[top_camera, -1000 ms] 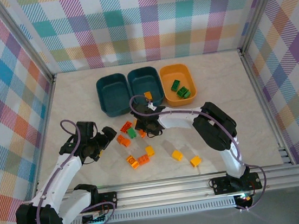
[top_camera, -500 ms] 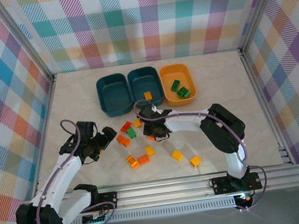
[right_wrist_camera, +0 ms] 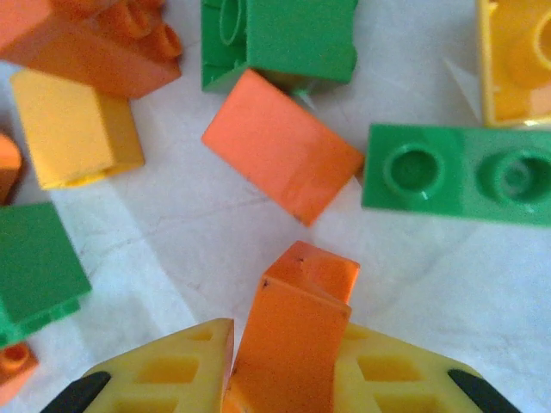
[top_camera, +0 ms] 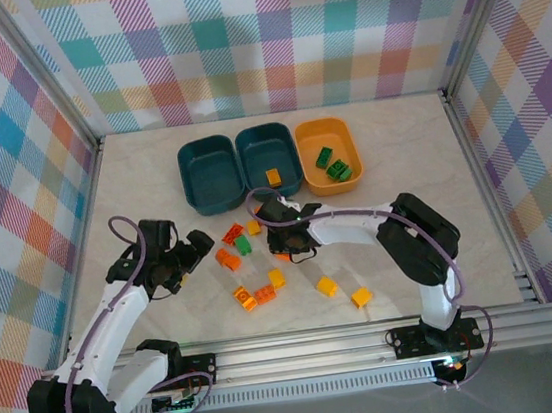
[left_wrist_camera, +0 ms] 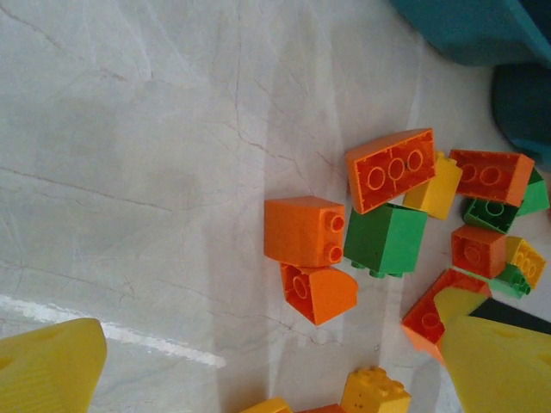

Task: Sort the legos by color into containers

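Right wrist view: right claw (right_wrist_camera: 288, 353) clamped on an orange brick (right_wrist_camera: 300, 310), low over the tabletop (right_wrist_camera: 215, 228) among loose legos (right_wrist_camera: 280, 159). Light, rigid, slick plastic; pinch the flat sides. Left claw (left_wrist_camera: 267, 366) spread wide, empty.

tubs (top_camera: 267, 153): row at back | bricks (top_camera: 277, 278): loose before them

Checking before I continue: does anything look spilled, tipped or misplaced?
Nothing spilled or tipped. Only oddity: green legos lie in the orange tub and a yellow lego in the middle teal tub, mismatching colours. The right gripper pinches a loose orange lego.
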You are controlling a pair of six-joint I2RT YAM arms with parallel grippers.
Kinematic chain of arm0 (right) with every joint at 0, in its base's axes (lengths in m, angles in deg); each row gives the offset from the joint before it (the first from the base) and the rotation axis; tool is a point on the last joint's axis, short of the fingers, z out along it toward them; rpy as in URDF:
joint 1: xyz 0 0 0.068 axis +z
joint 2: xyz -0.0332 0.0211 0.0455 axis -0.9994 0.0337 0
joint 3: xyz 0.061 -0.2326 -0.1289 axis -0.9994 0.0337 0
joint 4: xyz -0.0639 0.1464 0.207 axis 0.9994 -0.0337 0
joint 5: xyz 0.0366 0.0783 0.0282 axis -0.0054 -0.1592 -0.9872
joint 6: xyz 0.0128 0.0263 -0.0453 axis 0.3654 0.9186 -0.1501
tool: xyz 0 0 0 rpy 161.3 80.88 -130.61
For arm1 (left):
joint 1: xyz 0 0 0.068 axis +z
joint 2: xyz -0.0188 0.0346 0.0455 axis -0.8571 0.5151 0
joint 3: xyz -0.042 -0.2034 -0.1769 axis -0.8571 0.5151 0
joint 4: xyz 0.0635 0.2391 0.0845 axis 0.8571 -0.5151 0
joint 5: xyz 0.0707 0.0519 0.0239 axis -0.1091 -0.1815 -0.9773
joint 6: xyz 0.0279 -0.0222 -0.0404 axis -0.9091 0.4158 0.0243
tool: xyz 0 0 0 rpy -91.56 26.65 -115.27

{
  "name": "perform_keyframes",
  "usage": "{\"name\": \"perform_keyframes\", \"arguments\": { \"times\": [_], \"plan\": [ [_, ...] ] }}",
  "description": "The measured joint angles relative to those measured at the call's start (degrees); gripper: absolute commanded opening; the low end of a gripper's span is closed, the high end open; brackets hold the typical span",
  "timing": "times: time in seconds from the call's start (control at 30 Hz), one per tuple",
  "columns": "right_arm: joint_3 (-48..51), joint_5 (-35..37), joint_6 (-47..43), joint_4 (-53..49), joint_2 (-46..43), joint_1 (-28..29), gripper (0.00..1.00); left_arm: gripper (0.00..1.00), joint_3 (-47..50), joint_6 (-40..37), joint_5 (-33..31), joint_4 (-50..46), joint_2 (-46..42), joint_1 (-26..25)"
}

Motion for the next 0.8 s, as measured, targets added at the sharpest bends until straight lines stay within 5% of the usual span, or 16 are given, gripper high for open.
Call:
{"name": "perform_keyframes", "arguments": {
  "times": [0.4, 0.53, 0.8],
  "plan": [
    [-4.7, 4.2, -9.7, 0.1, -9.7, 1.0, 0.19, 1.0, -2.3, 0.2, 0.6, 0.4, 4.7, 5.7],
    [-18.6, 1.7, -16.0, 2.9, -0.8, -0.7, 0.19, 1.0, -2.1, 0.3, 3.4, 1.9, 5.5, 10.5],
    [-51.5, -4.6, -27.1, -1.1, 24.1, -3.3, 0.19, 1.0, -0.9, -1.0, 7.7, 2.1, 6.0, 11.6]
  ]
}}
